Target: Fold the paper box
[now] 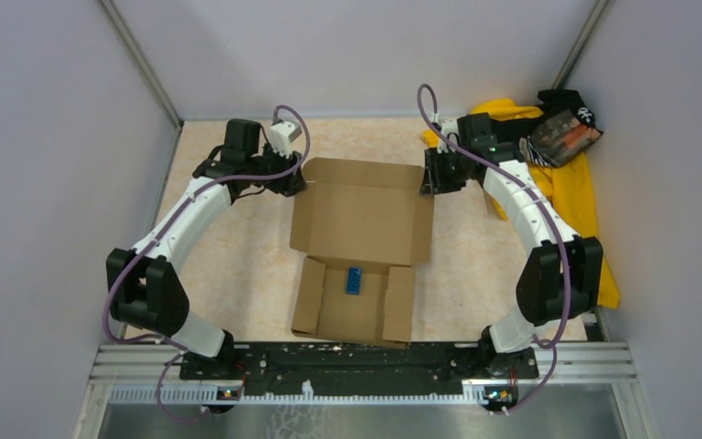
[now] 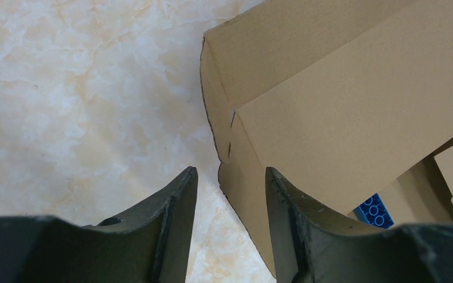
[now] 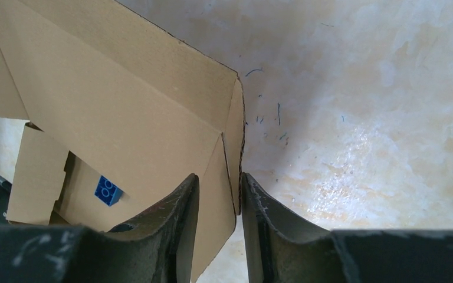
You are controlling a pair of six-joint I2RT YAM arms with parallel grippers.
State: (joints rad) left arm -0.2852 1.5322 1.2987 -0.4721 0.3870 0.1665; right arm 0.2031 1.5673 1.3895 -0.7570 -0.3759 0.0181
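The paper box point(image 1: 361, 219) lies in the middle of the table straight ahead of me. It is plain brown unprinted cardboard, only half formed. The part nearest me is a shallow open tray, with both side walls leaning up and outward. Beyond it a broad panel is raised, its near edge overlapping the tray's far end. That panel has a small flap turned up on each side.
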